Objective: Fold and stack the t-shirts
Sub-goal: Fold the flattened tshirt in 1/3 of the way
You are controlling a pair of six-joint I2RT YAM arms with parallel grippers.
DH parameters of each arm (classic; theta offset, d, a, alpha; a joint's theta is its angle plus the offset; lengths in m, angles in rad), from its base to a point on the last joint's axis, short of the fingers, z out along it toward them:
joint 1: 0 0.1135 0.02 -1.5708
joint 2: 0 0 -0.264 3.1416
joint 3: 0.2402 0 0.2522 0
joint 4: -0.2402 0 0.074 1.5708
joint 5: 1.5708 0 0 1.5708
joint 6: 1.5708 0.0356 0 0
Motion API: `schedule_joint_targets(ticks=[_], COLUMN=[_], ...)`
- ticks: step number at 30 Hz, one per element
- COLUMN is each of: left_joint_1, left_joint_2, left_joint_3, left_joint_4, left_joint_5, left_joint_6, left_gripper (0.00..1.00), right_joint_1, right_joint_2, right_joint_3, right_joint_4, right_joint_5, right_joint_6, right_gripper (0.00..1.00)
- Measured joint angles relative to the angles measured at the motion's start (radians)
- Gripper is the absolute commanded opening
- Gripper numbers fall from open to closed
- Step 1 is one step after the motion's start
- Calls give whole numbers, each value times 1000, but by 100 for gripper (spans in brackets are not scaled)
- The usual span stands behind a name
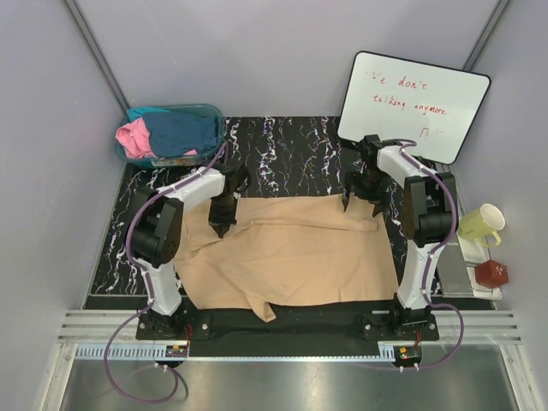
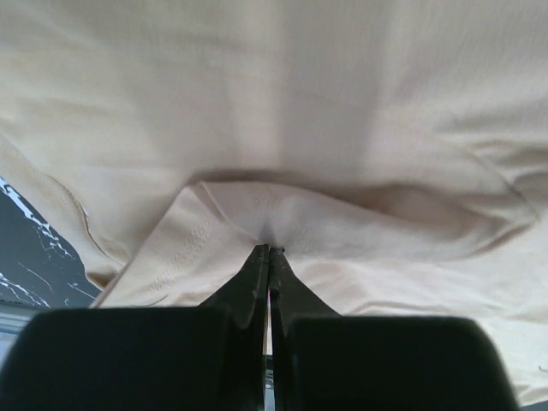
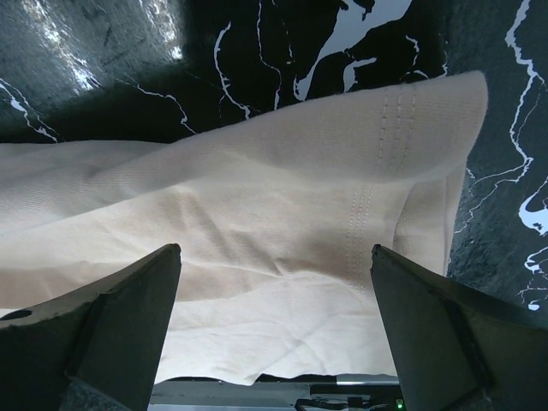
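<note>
A light tan-beige t-shirt (image 1: 295, 253) lies spread and wrinkled across the black marble table. My left gripper (image 1: 221, 224) is at its far left part, shut on a pinched fold of the tan cloth (image 2: 270, 224). My right gripper (image 1: 363, 204) is open wide over the shirt's far right sleeve (image 3: 377, 163), whose stitched hem shows between the fingers. Pink (image 1: 134, 137) and dark teal-blue (image 1: 181, 131) shirts lie bundled in the tub at the far left.
A see-through teal tub (image 1: 211, 112) stands at the far left corner. A whiteboard (image 1: 414, 101) leans at the far right. A pale yellow mug (image 1: 482, 224) and a red block (image 1: 492, 273) sit off the table's right edge.
</note>
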Motion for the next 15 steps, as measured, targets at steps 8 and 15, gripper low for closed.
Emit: schedule_joint_targets(ticks=[8,15], left_joint_1=[-37,-47], left_joint_2=[-123,-259], left_joint_3=[-113,-80], left_joint_4=[9,2], left_joint_5=[103,98], left_joint_6=[3,-37], left_gripper=[0,0], right_joint_1=[0,0], right_joint_2=[0,0], right_joint_3=[-4,-20], right_joint_4=[13,17], right_joint_5=[-1,-2], right_joint_6=[0,0], right_gripper=[100,100])
